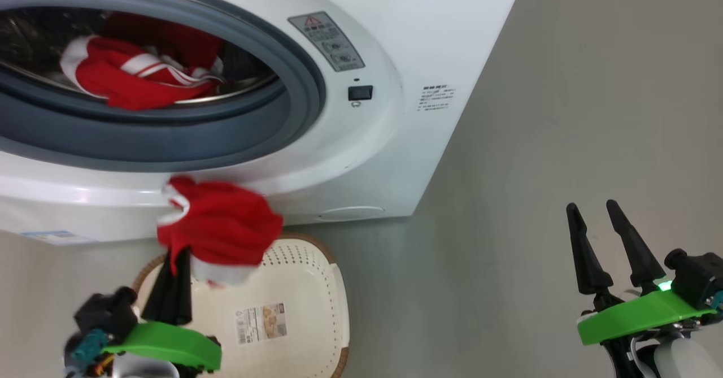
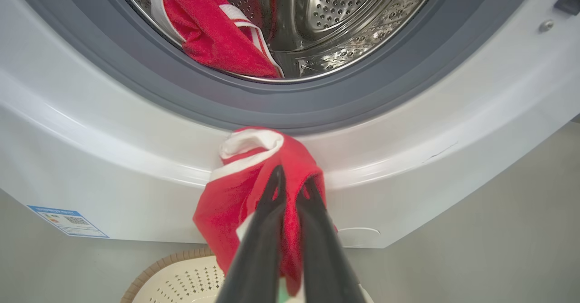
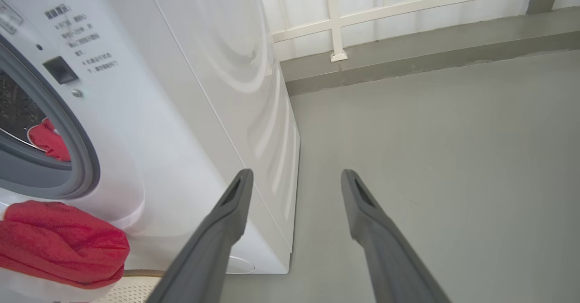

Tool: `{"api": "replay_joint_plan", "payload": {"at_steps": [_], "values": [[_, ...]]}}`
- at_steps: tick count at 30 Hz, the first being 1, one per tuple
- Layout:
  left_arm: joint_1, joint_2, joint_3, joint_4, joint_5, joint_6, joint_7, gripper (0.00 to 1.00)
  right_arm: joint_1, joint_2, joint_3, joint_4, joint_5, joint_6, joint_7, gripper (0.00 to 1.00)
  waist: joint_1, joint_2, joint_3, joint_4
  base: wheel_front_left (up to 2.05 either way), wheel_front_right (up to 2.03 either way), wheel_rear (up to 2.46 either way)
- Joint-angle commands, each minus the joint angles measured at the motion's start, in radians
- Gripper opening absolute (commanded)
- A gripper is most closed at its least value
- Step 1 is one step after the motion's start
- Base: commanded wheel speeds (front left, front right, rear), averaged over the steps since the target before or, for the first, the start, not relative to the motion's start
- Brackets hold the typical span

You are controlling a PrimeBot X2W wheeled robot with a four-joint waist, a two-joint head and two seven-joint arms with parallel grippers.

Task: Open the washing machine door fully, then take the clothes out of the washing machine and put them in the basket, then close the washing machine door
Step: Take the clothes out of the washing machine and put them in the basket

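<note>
Just below the opening of the washing machine (image 1: 350, 157), the left gripper (image 2: 293, 180) pinches a red garment (image 1: 223, 228) above the basket (image 1: 308, 287), more clothes (image 1: 135, 78) lie inside the machine, and the right gripper (image 1: 593, 208) hangs spread and empty off to its right.

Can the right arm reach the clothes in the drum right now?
Probably yes: the right gripper is open and empty, nothing blocks the drum, and the left gripper holds its garment lower, over the basket.

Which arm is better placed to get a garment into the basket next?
Left. The left end effector is shut on a red garment hanging over the basket, so it likely just needs to release. The right end effector is open, off to one side over the floor.
</note>
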Motion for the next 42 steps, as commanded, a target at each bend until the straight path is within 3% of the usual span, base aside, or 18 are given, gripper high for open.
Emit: {"api": "replay_joint_plan", "payload": {"at_steps": [1,17,29,38,42], "values": [[-0.011,0.018,0.022,0.006,0.005,-0.006,-0.005,0.00,-0.020,-0.015,0.024,-0.026,0.002,0.007,-0.006,1.00,0.0000,0.0000,0.018,-0.007,0.00,0.00,0.00],[-0.194,0.018,-0.048,0.488,0.009,-0.015,-0.005,0.00,-0.063,-0.027,0.028,-0.043,0.003,0.007,-0.006,1.00,0.0000,0.0000,0.152,-0.034,0.00,0.00,0.00],[-0.329,0.019,-0.085,0.660,-0.005,-0.015,-0.005,0.00,-0.097,-0.031,0.022,-0.063,0.001,0.007,-0.006,1.00,0.0000,0.0000,0.245,-0.040,0.00,0.00,0.00],[-0.369,0.024,-0.092,0.706,-0.028,-0.015,-0.005,0.00,-0.109,-0.032,0.018,-0.065,-0.002,0.007,-0.006,1.00,0.0000,0.0000,0.259,-0.038,0.00,0.00,0.00],[-0.372,0.024,-0.085,0.707,-0.040,-0.015,-0.005,0.40,-0.113,-0.031,0.018,-0.064,-0.003,0.007,-0.006,1.00,0.0000,0.0000,0.256,-0.037,0.00,0.00,0.00]]}}
